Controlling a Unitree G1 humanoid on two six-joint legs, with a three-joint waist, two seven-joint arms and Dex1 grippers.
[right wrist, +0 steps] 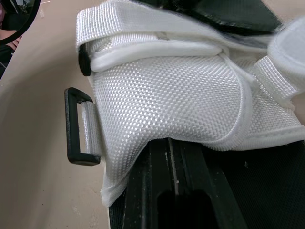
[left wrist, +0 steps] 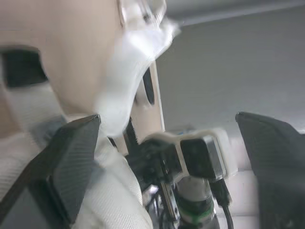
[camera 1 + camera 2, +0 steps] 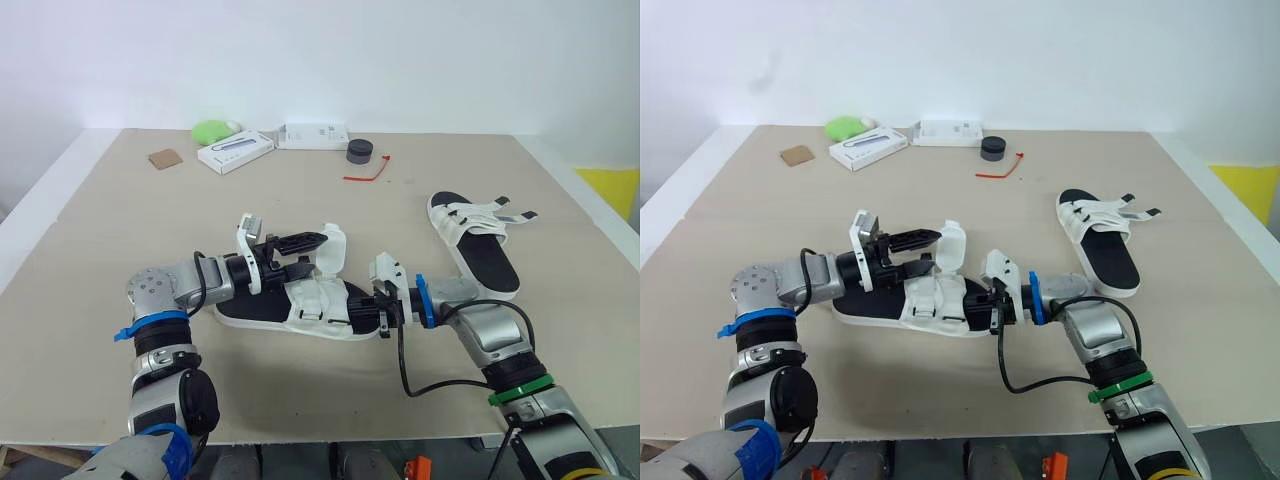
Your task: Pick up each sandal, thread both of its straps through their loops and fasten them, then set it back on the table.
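Left gripper (image 3: pixel 318 250) spread wide, clamping nothing. Forearm lying low over the table (image 3: pixel 110 210), pointing right above the near sandal (image 3: pixel 250 310). Raised white strap (image 3: pixel 336 248) just past the fingertips. Right gripper (image 3: pixel 382 308) reaching left from a bent elbow, fingers pushed in under that sandal's white upper from the right end; grip state can't tell. Near sandal flat on the table, close to the front edge, roughly centre. Black loop (image 1: pixel 78 126) sticking out beside the white upper (image 1: pixel 167 95), lying on the table. Second sandal (image 3: pixel 478 250) near the right edge, straps loose and splayed toward that edge.
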